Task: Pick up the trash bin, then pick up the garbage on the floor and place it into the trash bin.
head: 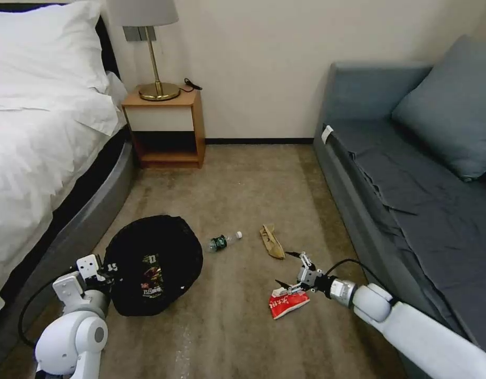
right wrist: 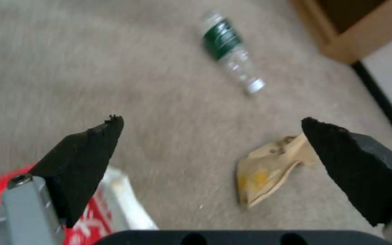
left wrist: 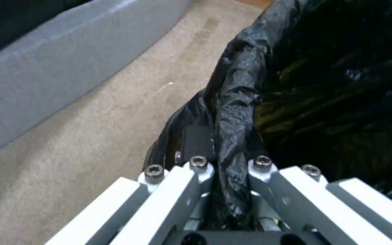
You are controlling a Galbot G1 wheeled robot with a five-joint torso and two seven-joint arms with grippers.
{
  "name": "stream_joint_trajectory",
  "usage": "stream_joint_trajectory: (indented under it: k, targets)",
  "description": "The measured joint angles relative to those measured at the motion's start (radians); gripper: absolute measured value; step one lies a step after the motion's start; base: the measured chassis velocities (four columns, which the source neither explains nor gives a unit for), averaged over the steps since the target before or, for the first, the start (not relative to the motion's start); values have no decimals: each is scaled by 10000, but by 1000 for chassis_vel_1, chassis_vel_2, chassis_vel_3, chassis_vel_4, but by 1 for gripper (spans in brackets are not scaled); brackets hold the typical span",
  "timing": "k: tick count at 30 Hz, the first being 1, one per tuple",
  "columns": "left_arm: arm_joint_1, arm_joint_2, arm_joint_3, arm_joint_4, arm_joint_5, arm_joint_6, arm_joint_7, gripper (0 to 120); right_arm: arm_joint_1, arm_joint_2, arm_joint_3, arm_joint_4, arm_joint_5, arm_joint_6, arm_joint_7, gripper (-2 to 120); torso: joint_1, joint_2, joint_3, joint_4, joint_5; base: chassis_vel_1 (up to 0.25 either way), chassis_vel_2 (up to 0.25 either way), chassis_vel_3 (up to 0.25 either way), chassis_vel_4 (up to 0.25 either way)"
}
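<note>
Trash bin (head: pixel 153 266) tilted, mouth facing camera, in left end effector (head: pixel 107 269).

Your robot's arms are glossy white with rounded, ball-like joints. The right arm narrows to a silver metal wrist collar with a black cable looping off it. The right pincer (head: pixel 291 269) has grey links tipped with black, wedge-shaped pads (right wrist: pixel 85 160). The left pincer (left wrist: pixel 230 177) is built of white bars joined by dark hex screws, and a black cable curves beside that arm.
</note>
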Motion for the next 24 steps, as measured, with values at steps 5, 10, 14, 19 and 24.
stream_joint_trajectory:
  k: [5, 10, 14, 19, 24]
  targets:
    - [38, -19, -15, 72, -5, -49, 21, 3, 1683, -997, -1338, -1950, 4, 731, -1723, 99, 0, 0, 0, 3, -2, 0, 0, 0, 0]
    - [70, -58, -15, 99, 26, -76, 26, 3, 3119, -1270, -3228, -3607, -130, 1460, -2898, 99, 0, 0, -1, 3, -9, 0, 0, 0, 0]
    - [132, -76, -8, 90, 66, -88, 29, 3, 4660, -1098, -5055, -5393, -502, 2101, -3346, 99, 0, 0, -2, 7, -4, 0, 0, 0, 0]
    - [211, -160, -31, 96, 106, -163, 29, 3, 5973, -731, -6493, -7135, -1023, 2549, -3830, 92, 0, 0, -1, 3, -8, 0, 0, 0, 0]
    - [334, -198, -75, 109, 112, -255, 52, 3, 6538, -145, -7182, -8641, -1588, 2988, -4020, 75, 0, 0, 0, 3, -4, 0, 0, 0, 0]
